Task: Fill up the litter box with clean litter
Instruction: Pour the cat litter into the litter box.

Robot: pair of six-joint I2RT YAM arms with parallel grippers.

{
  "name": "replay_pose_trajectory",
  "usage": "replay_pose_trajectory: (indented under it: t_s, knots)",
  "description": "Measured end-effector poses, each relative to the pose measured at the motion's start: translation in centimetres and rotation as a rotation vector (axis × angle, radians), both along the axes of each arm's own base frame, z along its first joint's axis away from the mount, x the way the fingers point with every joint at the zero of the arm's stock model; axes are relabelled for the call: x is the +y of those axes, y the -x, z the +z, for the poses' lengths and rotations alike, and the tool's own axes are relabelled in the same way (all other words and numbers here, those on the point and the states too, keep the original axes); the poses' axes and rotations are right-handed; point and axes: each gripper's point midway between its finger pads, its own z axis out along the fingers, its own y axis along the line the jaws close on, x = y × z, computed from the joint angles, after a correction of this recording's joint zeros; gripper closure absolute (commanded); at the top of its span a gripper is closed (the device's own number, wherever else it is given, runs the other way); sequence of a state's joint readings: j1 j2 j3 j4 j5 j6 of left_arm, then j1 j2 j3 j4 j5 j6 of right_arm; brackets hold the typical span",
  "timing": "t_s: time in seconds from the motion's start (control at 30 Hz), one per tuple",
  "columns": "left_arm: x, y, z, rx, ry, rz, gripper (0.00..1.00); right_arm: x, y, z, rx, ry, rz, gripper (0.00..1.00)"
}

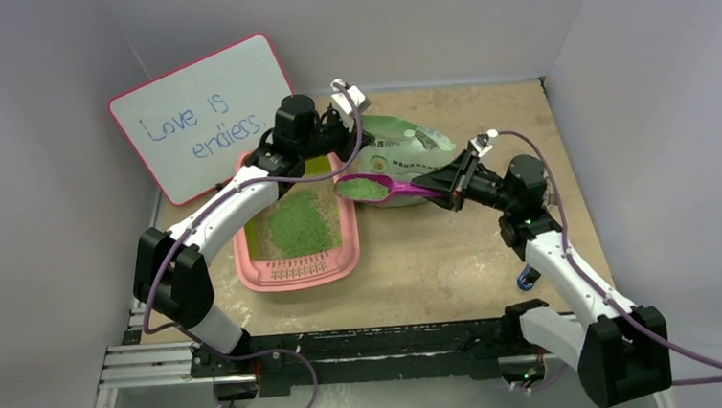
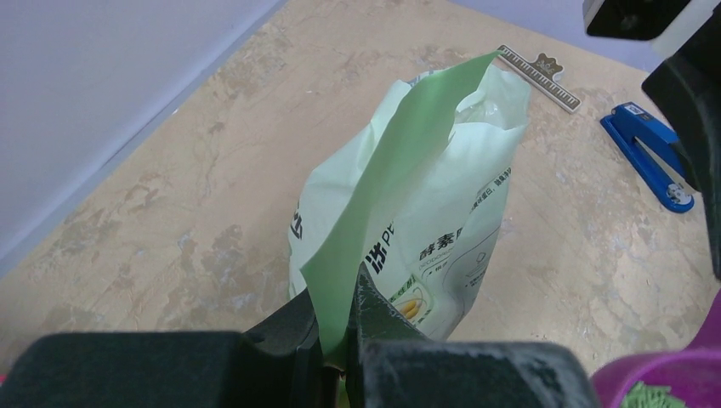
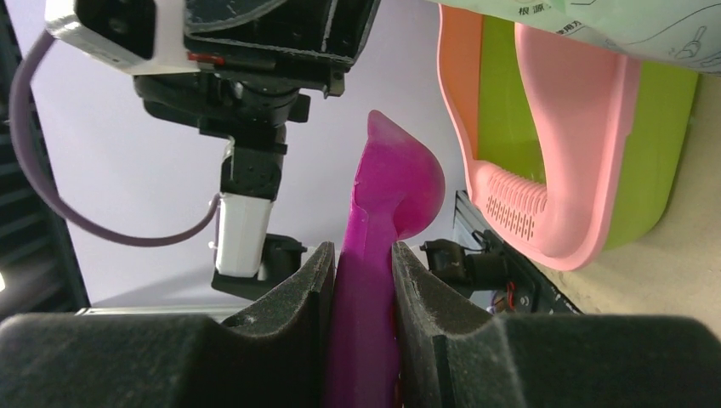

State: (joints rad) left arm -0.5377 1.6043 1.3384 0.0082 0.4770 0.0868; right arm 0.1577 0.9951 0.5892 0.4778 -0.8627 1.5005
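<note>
right claw (image 3: pixel 363 259) grips scoop (image 1: pixel 397 190) of clean litter (image 1: pixel 364 189) beside litter box (image 1: pixel 297 278); left claw (image 2: pixel 338 319) pinches bag (image 2: pixel 425 212).

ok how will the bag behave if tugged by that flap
Probably floppy: the bag is thin creased film, and the left gripper pinches only its top flap, so a tug would likely lift the flap before the body moves. It bulges low, so it seems bottom-heavy and may slump rather than tip.

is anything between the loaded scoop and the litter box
Nothing visible does. The scoop of clean litter hangs just beside the right rim of the litter box; the left arm crosses only its far left side.
</note>
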Motion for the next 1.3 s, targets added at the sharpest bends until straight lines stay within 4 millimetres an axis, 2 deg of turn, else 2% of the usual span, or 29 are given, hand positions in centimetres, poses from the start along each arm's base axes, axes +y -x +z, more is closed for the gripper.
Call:
replay_pose_trajectory:
  t_s: [0.23, 0.67, 1.07, 1.3]
  knots:
    - [0.1, -0.2, 0.0, 0.014, 0.008, 0.022, 1.00, 3.1, -0.7, -0.8, -0.003, 0.023, 0.024, 1.00]
    - [0.0, -0.9, 0.0, 0.010, 0.011, 0.037, 1.00, 6.6, -2.3, -2.7, -0.022, 0.092, -0.023, 1.00]
    - [0.1, -1.6, 0.0, 0.018, 0.027, 0.057, 1.00, 9.9, -3.5, -3.1, -0.090, 0.164, -0.083, 1.00]
    - [0.2, -1.9, -0.1, 0.026, 0.033, 0.066, 1.00, 12.4, -4.2, -3.1, -0.153, 0.269, -0.108, 1.00]
